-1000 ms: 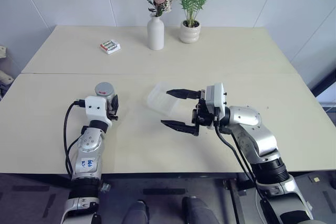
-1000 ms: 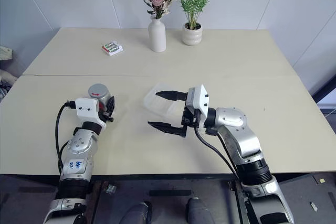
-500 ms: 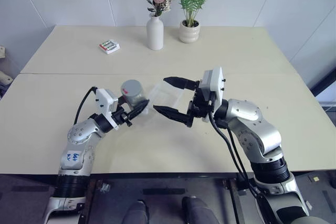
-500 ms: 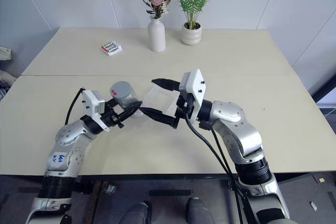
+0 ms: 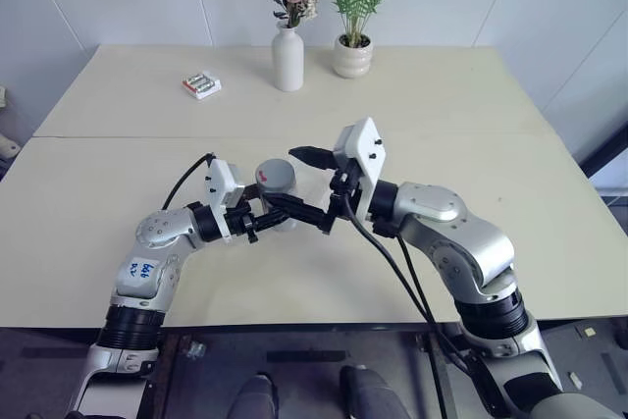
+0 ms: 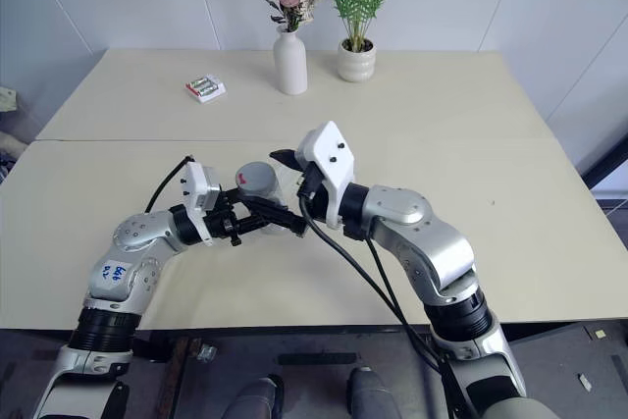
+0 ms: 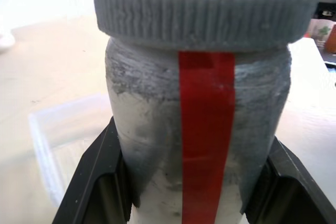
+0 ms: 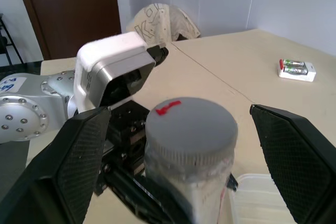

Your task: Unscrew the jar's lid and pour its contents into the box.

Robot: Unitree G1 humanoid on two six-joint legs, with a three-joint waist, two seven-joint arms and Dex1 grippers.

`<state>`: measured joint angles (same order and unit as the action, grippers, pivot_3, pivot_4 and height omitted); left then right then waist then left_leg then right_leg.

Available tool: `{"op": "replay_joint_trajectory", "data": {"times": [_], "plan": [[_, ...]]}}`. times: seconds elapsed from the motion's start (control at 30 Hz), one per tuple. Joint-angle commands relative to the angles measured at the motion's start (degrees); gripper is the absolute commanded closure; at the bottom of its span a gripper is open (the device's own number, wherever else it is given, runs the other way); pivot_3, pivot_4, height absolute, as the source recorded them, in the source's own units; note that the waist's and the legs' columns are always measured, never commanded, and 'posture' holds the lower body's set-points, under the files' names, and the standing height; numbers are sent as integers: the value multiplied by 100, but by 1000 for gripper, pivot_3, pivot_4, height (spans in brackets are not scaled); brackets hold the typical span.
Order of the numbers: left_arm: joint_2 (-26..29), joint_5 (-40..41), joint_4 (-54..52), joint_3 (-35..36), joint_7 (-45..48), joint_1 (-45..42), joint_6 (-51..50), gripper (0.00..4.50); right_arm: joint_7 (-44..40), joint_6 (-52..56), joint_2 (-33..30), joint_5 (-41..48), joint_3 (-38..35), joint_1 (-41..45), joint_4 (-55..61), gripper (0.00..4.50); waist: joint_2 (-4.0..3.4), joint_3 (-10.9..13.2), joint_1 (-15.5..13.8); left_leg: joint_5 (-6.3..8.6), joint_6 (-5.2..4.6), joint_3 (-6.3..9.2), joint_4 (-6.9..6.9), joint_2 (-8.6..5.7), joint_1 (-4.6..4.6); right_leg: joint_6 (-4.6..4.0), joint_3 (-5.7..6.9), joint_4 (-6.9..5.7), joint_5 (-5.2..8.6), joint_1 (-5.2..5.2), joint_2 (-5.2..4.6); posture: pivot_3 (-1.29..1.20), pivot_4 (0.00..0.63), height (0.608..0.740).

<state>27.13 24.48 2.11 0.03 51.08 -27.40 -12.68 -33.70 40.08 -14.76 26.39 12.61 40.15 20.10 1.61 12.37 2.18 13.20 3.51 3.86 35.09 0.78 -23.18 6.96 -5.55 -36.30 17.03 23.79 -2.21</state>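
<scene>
Gripping the jar [image 5: 277, 195] by its sides, the left gripper [image 5: 278, 211] holds it upright above the table [image 5: 118, 164] in the left eye view, with the grey lid [image 5: 276, 174] on top. The right gripper [image 5: 306, 186] reaches in from the right with its fingers spread wide, one finger [image 5: 312, 155] behind the lid and the other in front of the jar. Farther back stand a white flower vase [image 5: 287, 59] and a potted plant [image 5: 352, 54], with a pack of batteries [image 5: 201, 84] to their left.

In the right eye view the jar [image 6: 257, 186] sits in the same clamp, a red mark on its lid [image 6: 257, 178].

In the left wrist view the two black fingers [image 7: 97, 182] press against the jar [image 7: 152, 129] on either side; a red stripe [image 7: 206, 145] runs down its wall under the ribbed lid [image 7: 205, 11]. The clear box [image 7: 68, 140] lies on the table behind it.

In the right wrist view the wide-open fingers [image 8: 79, 156] flank the lid [image 8: 191, 124] without touching it, and a corner of the box [image 8: 257, 198] shows beside the jar. I cannot make out the contents in any view.
</scene>
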Motion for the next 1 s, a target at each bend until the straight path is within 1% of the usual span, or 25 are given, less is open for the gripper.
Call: {"op": "replay_joint_trajectory", "data": {"times": [0.03,0.43,0.83,0.93,1.0], "plan": [[-39,-56,-11,-26,40,-161,6,2409,181,5,112,-155,76,151,57,0,0,0,-2,0,0,0,0,0,-1,0,0,-3,0,2,0,0,150,740],[-189,-129,-23,-69,14,-205,4,2409,420,150,284,-470,141,176,-101,0,0,0,8,0,0,0,1,-3,-2,0,0,-3,0,2,0,0,150,740],[-227,-151,-77,-74,-51,-221,-26,2409,417,244,385,-354,-77,240,-149,0,0,0,18,0,0,0,2,-3,-2,0,0,-5,0,2,-1,0,150,740],[-240,-149,-101,-76,-69,-214,-28,2409,381,253,362,-343,-61,192,-131,614,0,0,21,0,0,0,2,-3,-2,0,0,-5,0,2,-1,0,150,740],[-245,-146,-107,-74,-76,-216,-28,2409,362,247,354,-339,-48,172,-134,1273,0,0,27,0,0,0,2,-3,-2,0,0,-6,0,2,-1,0,150,740]]}}
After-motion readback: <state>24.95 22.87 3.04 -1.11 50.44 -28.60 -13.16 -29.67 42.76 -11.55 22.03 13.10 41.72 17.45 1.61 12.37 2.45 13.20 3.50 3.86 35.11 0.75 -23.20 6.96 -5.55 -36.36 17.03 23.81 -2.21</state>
